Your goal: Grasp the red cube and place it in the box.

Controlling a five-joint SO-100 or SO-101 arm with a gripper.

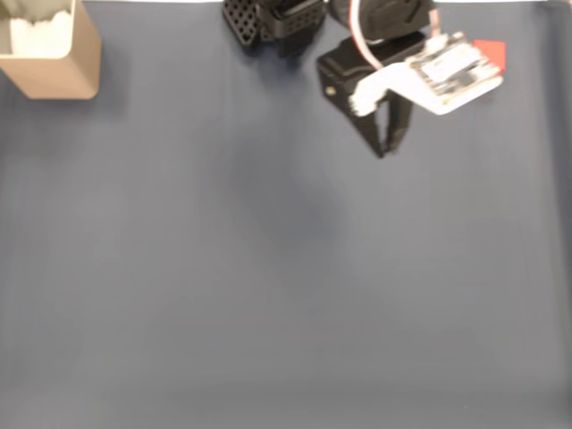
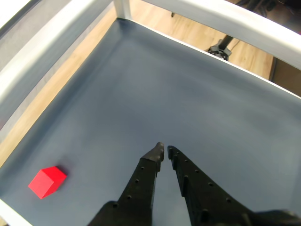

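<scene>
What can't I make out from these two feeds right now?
- red cube: in the fixed view the arm's white circuit board covers most of it.
- box: cut off by the fixed view's top-left edge; contents unclear.
- gripper: height above the mat unclear.

No legible text, label, brand, number or sign anywhere: none on the box point(image 1: 49, 54) at the mat's top left corner, none on the red cube point(image 2: 47, 181), none on the white board on the arm (fixed view too blurred to tell).
</scene>
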